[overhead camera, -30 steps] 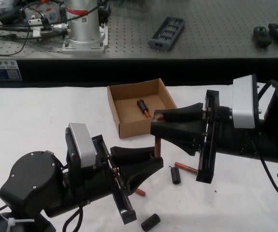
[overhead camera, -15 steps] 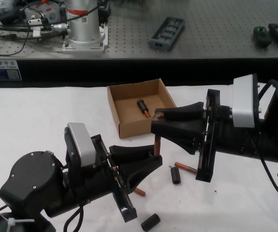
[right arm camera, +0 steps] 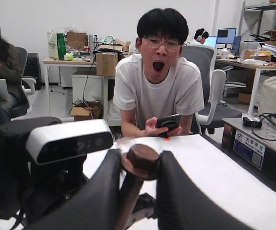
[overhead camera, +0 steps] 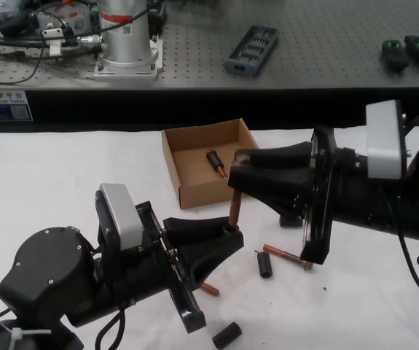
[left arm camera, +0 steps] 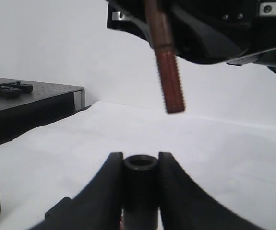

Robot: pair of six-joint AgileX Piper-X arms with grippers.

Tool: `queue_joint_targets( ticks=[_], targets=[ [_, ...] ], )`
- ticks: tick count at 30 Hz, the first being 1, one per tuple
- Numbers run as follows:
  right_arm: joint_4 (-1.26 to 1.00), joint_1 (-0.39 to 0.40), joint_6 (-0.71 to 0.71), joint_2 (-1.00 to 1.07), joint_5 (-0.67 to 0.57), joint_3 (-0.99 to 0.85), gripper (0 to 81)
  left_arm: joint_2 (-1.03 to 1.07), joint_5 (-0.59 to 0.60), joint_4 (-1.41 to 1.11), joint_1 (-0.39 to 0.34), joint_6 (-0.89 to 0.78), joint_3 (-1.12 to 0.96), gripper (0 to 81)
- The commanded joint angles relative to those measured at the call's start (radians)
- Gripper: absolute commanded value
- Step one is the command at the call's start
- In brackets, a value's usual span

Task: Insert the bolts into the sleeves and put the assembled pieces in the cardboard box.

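My left gripper [overhead camera: 229,235] is shut on a black sleeve [left arm camera: 140,184], held upright with its bore facing up. Directly above hangs a copper bolt [overhead camera: 234,208], threaded end [left arm camera: 171,88] pointing down and a short gap over the sleeve's mouth. My right gripper [overhead camera: 240,169] is shut on that bolt just below its dark head [right arm camera: 142,158]. The bolt leans slightly. The cardboard box [overhead camera: 171,157] stands open behind both grippers, with one assembled piece [overhead camera: 216,162] lying inside.
On the white cloth lie two loose bolts [overhead camera: 286,255] [overhead camera: 209,289] and three loose black sleeves [overhead camera: 265,264] [overhead camera: 226,335], under and beside the grippers. A black perforated bench with a metal post [overhead camera: 125,33] runs along the back.
My right arm has risen, lifting the bolt a little so it now leans over the sleeve. The left gripper with the sleeve has stayed in place.
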Motion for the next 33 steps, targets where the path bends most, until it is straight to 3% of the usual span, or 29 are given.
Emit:
queue_joint_targets(
  ticks=[1,9,17,33],
  targets=[
    [-0.083,0.002,0.064,-0.012,-0.024,-0.002,5.6,-0.002,-0.003,-0.002,0.002,-0.010,-0.011,0.7],
    [-0.087,0.000,0.048,-0.014,-0.035,-0.002,5.6,-0.002,0.051,-0.007,0.002,-0.004,-0.011,0.7],
    [0.093,0.000,-0.077,-0.014,-0.029,-0.002,5.6,-0.002,0.074,-0.032,0.002,-0.012,-0.011,0.7],
    [0.093,0.000,-0.086,0.038,-0.029,-0.002,5.6,-0.002,0.074,-0.032,0.002,-0.030,-0.011,0.7]
  ],
)
